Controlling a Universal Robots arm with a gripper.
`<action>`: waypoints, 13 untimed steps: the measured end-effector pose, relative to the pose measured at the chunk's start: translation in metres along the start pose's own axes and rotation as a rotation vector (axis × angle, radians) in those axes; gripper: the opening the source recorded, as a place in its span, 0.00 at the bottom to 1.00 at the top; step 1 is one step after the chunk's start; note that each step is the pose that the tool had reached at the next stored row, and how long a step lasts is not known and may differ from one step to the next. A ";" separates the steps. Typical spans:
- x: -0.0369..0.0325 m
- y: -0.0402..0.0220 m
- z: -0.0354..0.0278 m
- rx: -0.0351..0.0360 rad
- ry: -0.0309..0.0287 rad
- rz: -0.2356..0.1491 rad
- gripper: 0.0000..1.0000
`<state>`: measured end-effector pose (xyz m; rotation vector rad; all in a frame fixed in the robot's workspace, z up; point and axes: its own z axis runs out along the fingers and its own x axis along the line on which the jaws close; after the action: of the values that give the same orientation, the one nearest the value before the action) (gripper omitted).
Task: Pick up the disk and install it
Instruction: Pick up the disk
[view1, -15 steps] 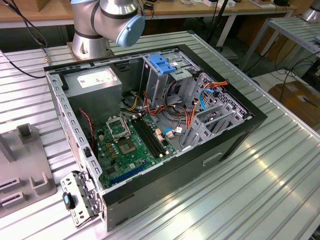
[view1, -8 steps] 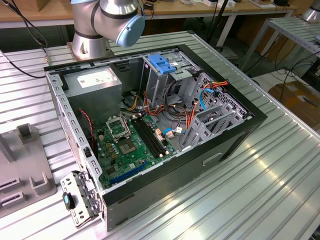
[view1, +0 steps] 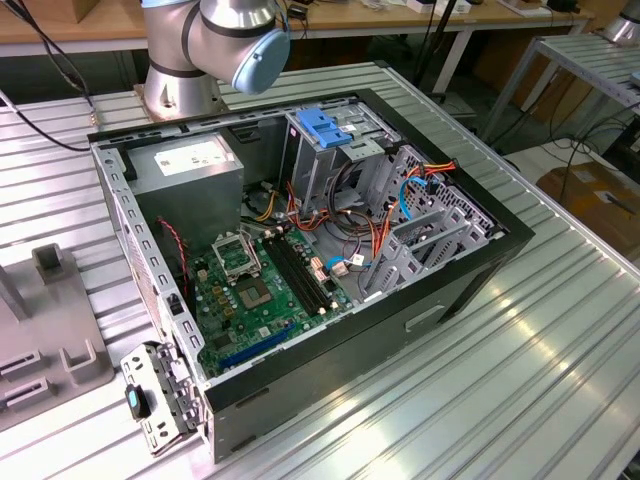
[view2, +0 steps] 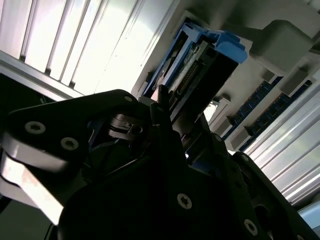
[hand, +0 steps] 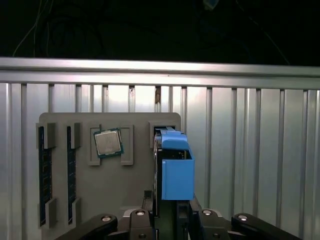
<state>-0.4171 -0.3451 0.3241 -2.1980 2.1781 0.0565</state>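
In both wrist views the disk (hand: 177, 172) (view2: 196, 70) stands on edge between my fingers, its blue plastic rail facing the camera. My gripper (hand: 173, 209) is shut on the disk's lower part. The disk hangs over the grey parts holder (hand: 110, 200), in front of that holder's narrow slot (hand: 159, 128). In the exterior view the open computer case (view1: 470, 280) lies on the ribbed metal table, with its metal drive cage and blue latch (view1: 322, 126) near the back.
The holder (view1: 60, 350) at the exterior view's left carries a processor chip (hand: 108, 143) and memory sticks (hand: 45, 175). Inside the case are a grey power-supply box (view1: 190, 165), a green motherboard (view1: 255, 295) and loose cables (view1: 350, 225). The arm's base (view1: 180, 85) stands behind the case.
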 end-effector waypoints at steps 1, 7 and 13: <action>0.0000 0.0000 0.0000 0.0002 -0.0001 0.000 0.35; 0.0000 0.0000 -0.0004 -0.0001 0.0000 0.000 0.35; -0.0001 0.0000 -0.0006 -0.0001 0.0000 0.000 0.35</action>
<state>-0.4171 -0.3450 0.3248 -2.1980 2.1782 0.0565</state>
